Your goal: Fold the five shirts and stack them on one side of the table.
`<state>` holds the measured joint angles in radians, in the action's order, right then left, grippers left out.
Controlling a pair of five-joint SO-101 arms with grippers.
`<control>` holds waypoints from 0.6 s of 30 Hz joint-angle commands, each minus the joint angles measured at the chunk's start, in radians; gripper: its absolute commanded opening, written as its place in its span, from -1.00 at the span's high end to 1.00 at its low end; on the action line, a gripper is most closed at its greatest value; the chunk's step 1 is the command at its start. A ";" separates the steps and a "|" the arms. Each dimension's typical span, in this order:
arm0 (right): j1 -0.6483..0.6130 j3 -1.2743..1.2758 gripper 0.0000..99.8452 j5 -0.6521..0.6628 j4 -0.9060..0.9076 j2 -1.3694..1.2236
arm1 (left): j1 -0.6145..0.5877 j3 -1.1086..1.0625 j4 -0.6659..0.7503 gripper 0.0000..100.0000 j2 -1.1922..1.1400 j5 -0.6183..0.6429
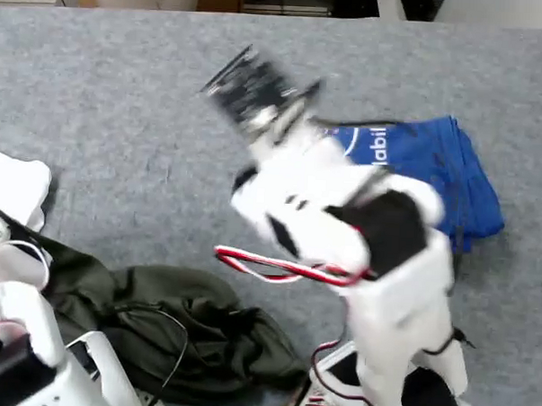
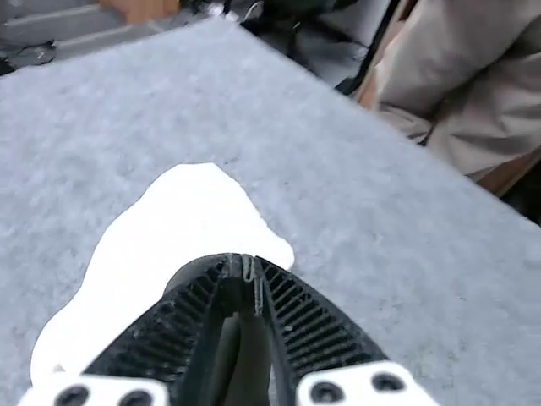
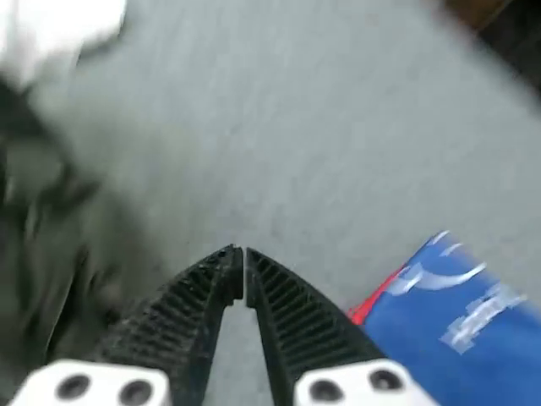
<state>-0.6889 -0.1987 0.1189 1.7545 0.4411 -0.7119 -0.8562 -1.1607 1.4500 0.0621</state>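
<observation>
- Right gripper (image 3: pixel 238 258): I see the fingers closed tip to tip, nothing between them, held above the bare grey table (image 3: pixel 279 127).
- Left gripper (image 2: pixel 251 269): tips pressed together. I can't tell if any cloth is caught behind them.
- Left wrist view: white shirt (image 2: pixel 169 245) lies on the table just past the left gripper's tips.
- Right wrist view: blue shirt (image 3: pixel 456 330) beside that gripper.
- High view: blue shirt folded by the right arm, dark green shirt (image 1: pixel 185 321) crumpled between both arms.
</observation>
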 commanded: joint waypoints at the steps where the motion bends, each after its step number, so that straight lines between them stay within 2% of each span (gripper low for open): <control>1: -0.102 0.150 0.79 -0.002 0.026 0.021 | -0.029 -0.078 0.078 0.96 0.004 -0.011; 9: -0.372 0.504 0.76 0.005 0.028 0.021 | -0.055 -0.321 0.212 0.96 0.004 -0.008; 12: -0.464 0.607 0.76 0.086 0.029 0.022 | -0.086 -0.379 0.272 0.96 0.004 -0.008; 18: -0.526 0.673 0.75 0.206 0.026 0.022 | -0.095 -0.486 0.351 0.96 0.004 -0.006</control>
<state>-1.1937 0.4703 0.2708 1.7653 0.4411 -0.7994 -1.3241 -0.8462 1.4454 0.0606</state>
